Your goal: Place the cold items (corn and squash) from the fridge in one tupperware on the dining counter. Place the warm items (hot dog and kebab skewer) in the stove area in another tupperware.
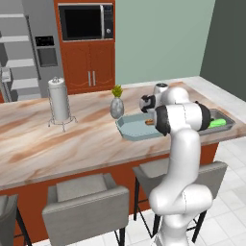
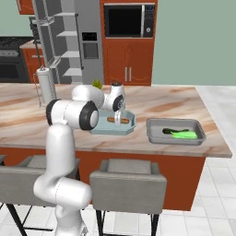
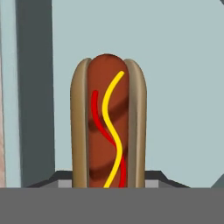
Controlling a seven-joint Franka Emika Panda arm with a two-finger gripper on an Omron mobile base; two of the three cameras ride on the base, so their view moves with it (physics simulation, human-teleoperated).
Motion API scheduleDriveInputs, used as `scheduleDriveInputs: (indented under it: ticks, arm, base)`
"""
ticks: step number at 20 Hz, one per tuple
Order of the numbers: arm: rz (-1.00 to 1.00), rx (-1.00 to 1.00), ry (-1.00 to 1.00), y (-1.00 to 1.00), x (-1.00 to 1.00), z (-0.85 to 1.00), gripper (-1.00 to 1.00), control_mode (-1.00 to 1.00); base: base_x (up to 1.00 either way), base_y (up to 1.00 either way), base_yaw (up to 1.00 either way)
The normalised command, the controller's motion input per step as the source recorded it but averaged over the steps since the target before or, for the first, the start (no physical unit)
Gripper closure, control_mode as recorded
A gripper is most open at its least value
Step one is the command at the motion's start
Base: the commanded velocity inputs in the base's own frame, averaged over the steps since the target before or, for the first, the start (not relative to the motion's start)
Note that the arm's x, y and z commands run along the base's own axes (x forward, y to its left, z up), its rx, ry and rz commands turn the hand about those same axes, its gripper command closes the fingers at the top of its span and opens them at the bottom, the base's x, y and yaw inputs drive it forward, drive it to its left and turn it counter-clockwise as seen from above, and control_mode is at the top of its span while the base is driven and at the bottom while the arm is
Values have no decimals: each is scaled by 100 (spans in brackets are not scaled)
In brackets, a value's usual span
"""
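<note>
Nearby, a vase [image 1: 116,106] and paper-towel holder [image 1: 59,102] flank the octagonal tray [image 2: 130,123].

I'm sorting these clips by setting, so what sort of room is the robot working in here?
A home kitchen, rendered. A long beige-pink marbled stone counter with grey stools runs across it; behind stand a tall grey steel fridge, a black microwave in red-brown cabinets and a black range.

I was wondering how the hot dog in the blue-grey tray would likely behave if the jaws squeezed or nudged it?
The hot dog looks rounded and elongated, so a sideways nudge would probably roll it across the flat floor of the octagonal tray. Its bun sides appear soft, so a firm squeeze may dent them. The sauce stripes on top suggest a slightly slippery surface, though that is a guess.
</note>
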Motion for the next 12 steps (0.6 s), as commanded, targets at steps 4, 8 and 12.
scheduleDriveInputs:
  ticks: [4,8,12]
  arm:
    - [0,0,0,0,0,0,-100,-100]
    - [0,0,0,0,0,0,-100,-100]
    - [0,0,0,0,0,0,-100,-100]
  base:
    - [0,0,0]
    - [0,0,0]
    - [0,0,0]
